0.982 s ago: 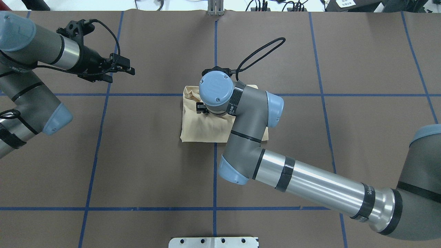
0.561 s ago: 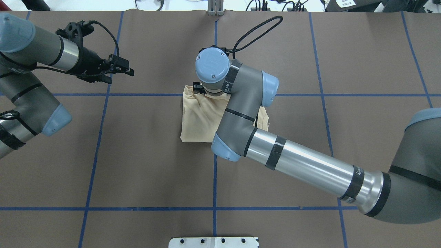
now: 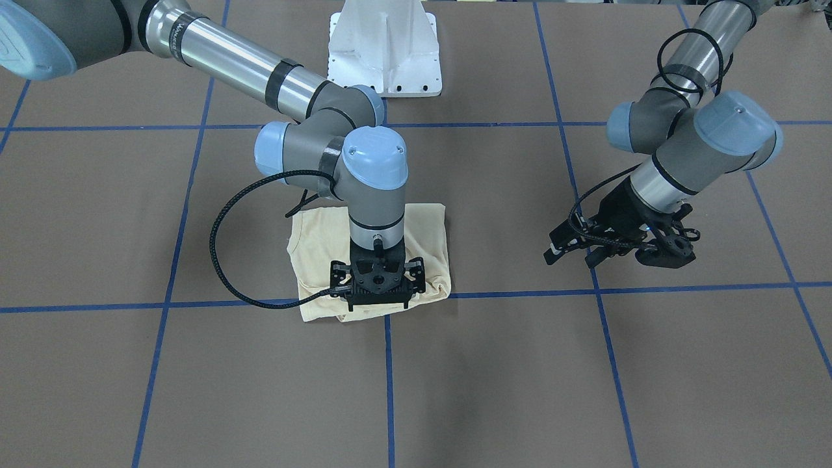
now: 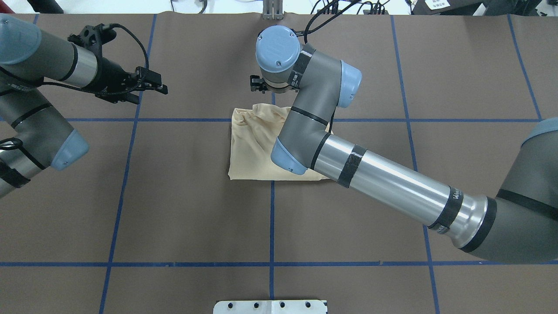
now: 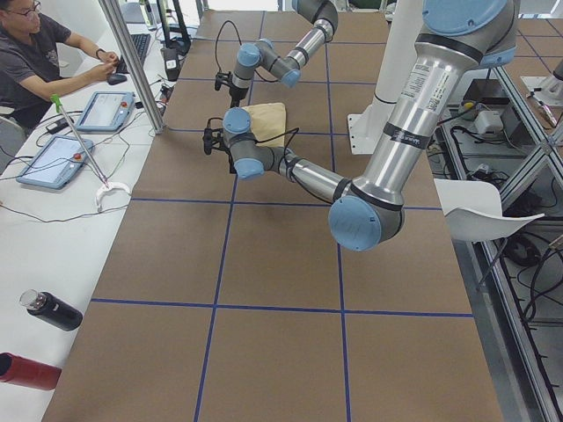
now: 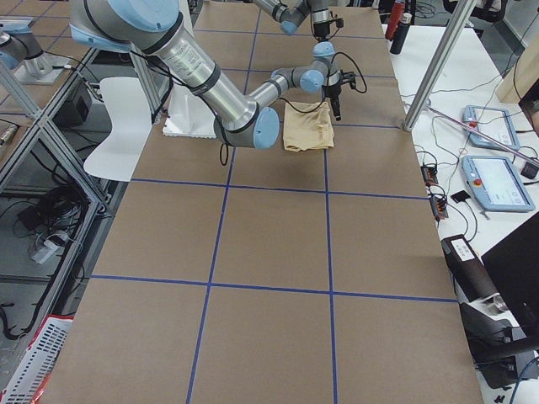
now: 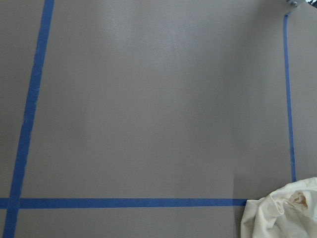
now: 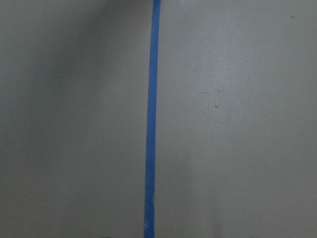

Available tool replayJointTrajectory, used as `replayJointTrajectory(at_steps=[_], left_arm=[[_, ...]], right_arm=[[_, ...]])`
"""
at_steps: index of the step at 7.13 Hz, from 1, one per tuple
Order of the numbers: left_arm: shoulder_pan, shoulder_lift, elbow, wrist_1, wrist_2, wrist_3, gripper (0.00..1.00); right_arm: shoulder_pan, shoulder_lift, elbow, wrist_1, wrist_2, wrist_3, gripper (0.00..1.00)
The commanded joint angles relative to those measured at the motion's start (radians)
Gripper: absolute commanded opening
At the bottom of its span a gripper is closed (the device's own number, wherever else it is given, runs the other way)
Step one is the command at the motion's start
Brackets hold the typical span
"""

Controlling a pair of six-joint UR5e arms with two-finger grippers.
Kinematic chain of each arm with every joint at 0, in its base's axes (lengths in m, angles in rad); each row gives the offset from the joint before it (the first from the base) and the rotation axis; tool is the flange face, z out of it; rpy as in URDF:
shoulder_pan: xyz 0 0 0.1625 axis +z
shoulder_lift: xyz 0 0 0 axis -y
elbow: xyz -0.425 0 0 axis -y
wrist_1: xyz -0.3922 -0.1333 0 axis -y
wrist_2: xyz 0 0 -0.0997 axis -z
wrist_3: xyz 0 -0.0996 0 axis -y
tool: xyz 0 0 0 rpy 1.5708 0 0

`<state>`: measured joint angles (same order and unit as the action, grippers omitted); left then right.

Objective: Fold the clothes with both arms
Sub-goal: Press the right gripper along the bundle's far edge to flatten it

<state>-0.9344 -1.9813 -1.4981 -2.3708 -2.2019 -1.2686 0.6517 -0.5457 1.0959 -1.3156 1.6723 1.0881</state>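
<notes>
Where a second ago the right gripper (image 3: pixel 377 287) hung over the middle of the T-shirt (image 4: pixel 253 148), it has since travelled toward the far edge of the table (image 4: pixel 196 209) and now sits just past the shirt's far hem. Its wrist camera shows only bare brown surface and a strip of blue tape (image 8: pixel 151 124), so it appears to carry no cloth. Its fingers point down beneath the wrist and show in the front view, standing wide open. The pass has left its mark: the far-left corner of the shirt is rucked into a bunch of wrinkles, while the near hem lies straight. The shirt itself rests as a compact folded rectangle near the table's centre, a little toward the far edge, partly under the right forearm. The left gripper (image 4: pixel 152 89) hovers well apart toward the left edge, its fingers parted and empty, much where it was. I judge the folding to be close to done, with the bunched corner the one thing wanting a tidy.
</notes>
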Motion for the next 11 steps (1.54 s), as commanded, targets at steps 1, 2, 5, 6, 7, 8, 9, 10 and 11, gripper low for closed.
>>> replayJointTrajectory(at_steps=[1, 2, 5, 6, 7, 8, 9, 10, 11], left_arm=[[-0.006, -0.001, -0.001, 0.001, -0.001, 0.000, 1.00], [-0.010, -0.001, -0.001, 0.001, -0.001, 0.000, 1.00], [-0.018, -0.001, 0.002, 0.002, 0.001, 0.005, 1.00], [-0.018, -0.001, 0.005, 0.005, 0.002, 0.021, 1.00], [-0.020, -0.001, 0.007, 0.005, 0.002, 0.021, 1.00], [-0.020, -0.001, 0.007, 0.007, 0.002, 0.021, 1.00], [-0.020, -0.001, 0.009, 0.007, 0.002, 0.021, 1.00], [-0.020, -0.001, 0.007, 0.008, 0.002, 0.021, 1.00], [-0.020, -0.001, 0.007, 0.009, -0.001, 0.021, 1.00]], right_arm=[[0.008, 0.016, 0.018, -0.002, 0.061, -0.013, 0.98], [0.005, 0.007, 0.056, -0.013, 0.102, -0.014, 0.98], [-0.055, -0.026, 0.128, -0.123, 0.135, 0.001, 0.99], [-0.069, -0.023, 0.133, -0.132, 0.145, 0.021, 0.99], [-0.082, -0.022, 0.133, -0.148, 0.159, 0.050, 0.99], [-0.092, -0.023, 0.125, -0.142, 0.156, 0.053, 0.99], [-0.092, -0.016, 0.101, -0.140, 0.153, 0.049, 0.99], [-0.092, -0.014, 0.072, -0.137, 0.152, 0.043, 0.99], [-0.090, -0.008, 0.037, -0.122, 0.141, 0.035, 0.99]])
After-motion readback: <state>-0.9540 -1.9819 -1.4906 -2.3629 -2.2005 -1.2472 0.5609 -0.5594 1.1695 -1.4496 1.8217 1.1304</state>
